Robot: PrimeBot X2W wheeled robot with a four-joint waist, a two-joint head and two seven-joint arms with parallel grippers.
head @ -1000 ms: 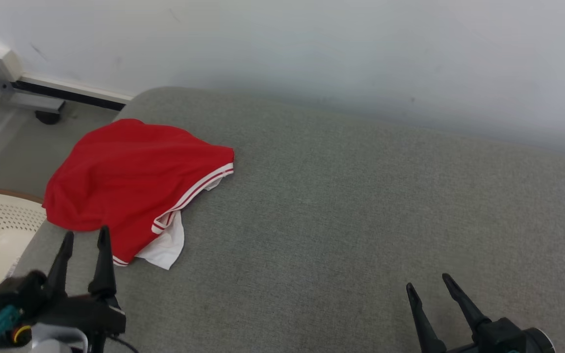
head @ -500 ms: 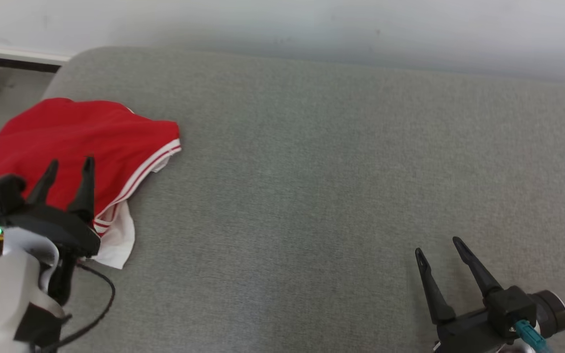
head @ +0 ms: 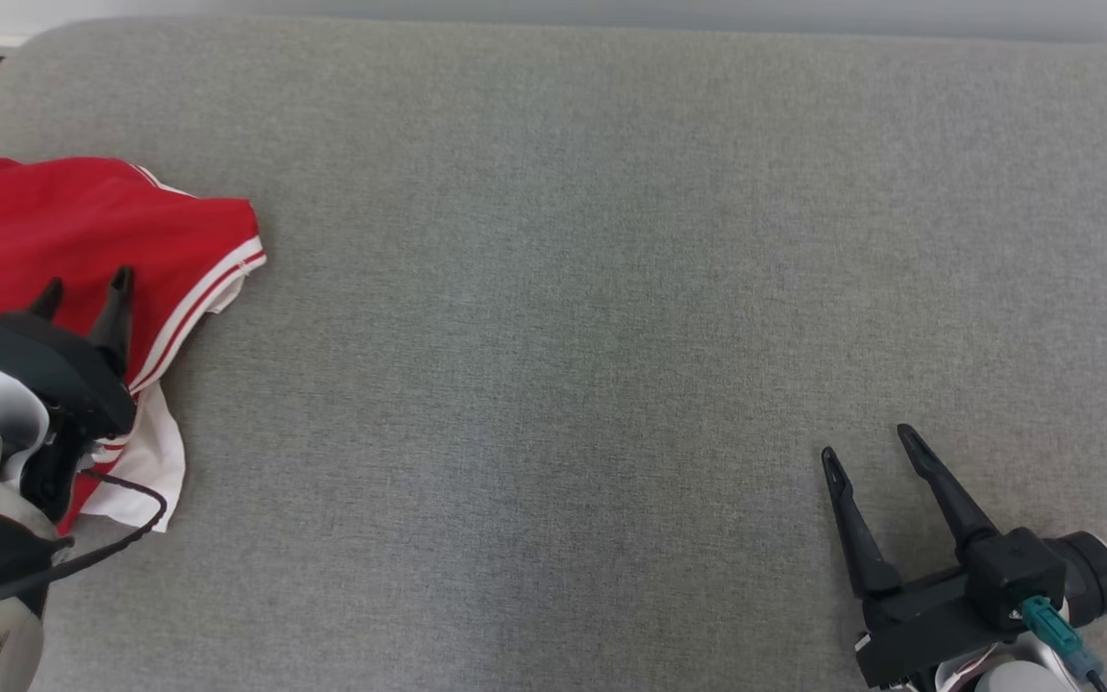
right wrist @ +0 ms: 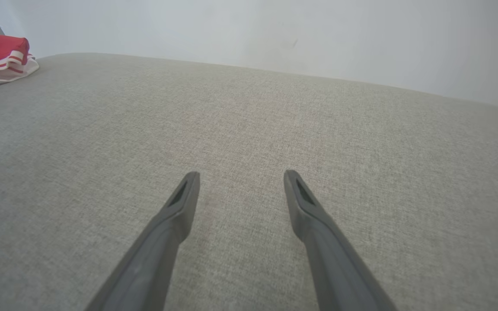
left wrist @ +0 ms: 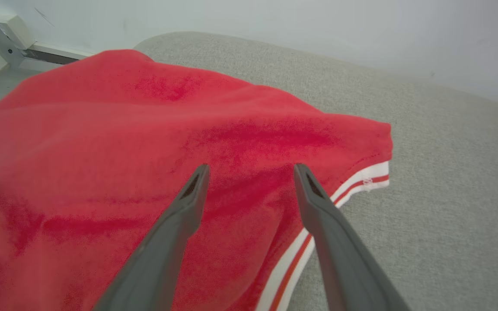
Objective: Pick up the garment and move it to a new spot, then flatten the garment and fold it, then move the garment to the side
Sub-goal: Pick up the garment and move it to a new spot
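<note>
We see the red, white-trimmed garment (head: 83, 221) lying crumpled, with the grey pad (head: 553, 288) beneath it and stretching away to its right. The left tool (head: 86, 281) hangs over the garment, fingers spread, released and empty. The right tool (head: 867, 441), likewise spread and empty, is well apart to the garment's right.

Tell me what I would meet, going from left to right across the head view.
Red garment → bare grey padded surface → right gripper, open. The left gripper, also open, overlaps the garment, so it has no clear place in the order.
</note>
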